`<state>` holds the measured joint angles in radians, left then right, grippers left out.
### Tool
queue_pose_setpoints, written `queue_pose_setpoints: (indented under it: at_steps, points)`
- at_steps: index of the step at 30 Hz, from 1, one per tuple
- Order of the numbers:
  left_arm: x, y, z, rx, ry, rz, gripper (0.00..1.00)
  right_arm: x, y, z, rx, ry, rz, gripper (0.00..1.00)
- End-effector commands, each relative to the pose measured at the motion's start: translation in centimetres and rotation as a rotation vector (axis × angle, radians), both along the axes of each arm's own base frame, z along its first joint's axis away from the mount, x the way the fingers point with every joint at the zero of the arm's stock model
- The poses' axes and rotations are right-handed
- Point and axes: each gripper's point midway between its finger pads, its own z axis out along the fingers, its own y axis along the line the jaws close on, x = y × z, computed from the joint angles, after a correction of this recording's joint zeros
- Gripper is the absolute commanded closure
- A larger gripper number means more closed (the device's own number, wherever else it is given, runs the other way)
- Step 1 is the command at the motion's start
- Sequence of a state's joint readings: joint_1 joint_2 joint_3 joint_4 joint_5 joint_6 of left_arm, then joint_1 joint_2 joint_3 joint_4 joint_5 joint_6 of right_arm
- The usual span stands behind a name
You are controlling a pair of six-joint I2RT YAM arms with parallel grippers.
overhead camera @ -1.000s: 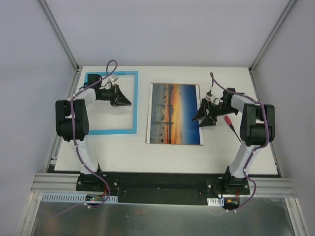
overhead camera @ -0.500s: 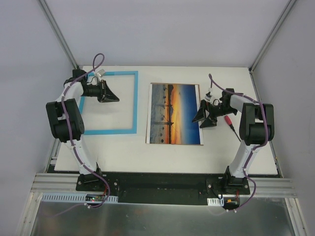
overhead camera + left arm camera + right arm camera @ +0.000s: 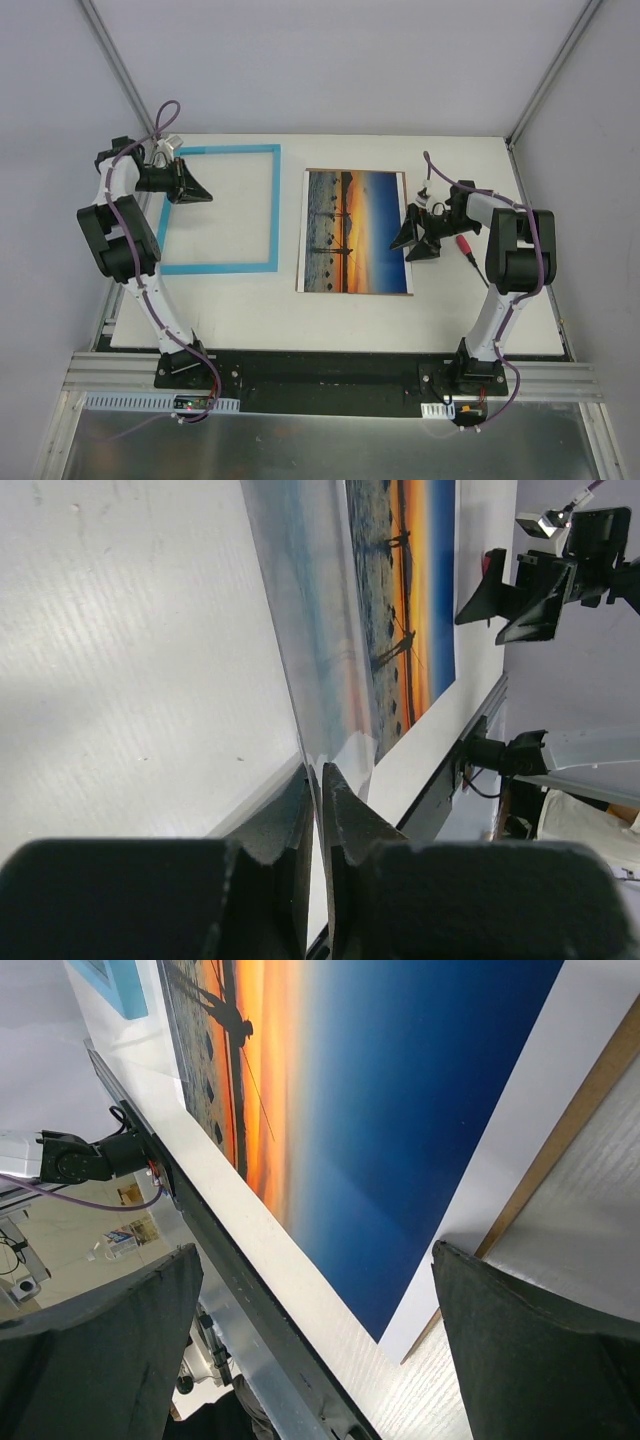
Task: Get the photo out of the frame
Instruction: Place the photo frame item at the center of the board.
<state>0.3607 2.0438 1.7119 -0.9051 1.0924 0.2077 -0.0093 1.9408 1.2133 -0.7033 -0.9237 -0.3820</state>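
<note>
Top external: 1 photo (image 3: 355, 232); 1 frame (image 3: 220, 268).

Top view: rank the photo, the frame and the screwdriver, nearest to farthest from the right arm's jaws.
1. photo: centre of the table, its right edge directly beneath.
2. screwdriver: just to the right, beside the wrist.
3. frame: far left, beyond the photo.
</note>
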Motion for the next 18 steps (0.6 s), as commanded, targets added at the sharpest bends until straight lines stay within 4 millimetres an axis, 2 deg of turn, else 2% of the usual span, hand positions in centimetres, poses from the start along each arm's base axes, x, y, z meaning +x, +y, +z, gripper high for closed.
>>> queue_pose_setpoints:
  at_steps: [1,18]
  points:
    - [-0.1,1.9,0.9,0.011,-0.032,-0.014,0.96,0.0,0.2,0.3,-0.002,-0.010,0.009,0.00]
    - [0.8,6.9,0.5,0.112,-0.028,0.019,0.96,0.0,0.2,0.5,-0.007,-0.019,0.009,0.00]
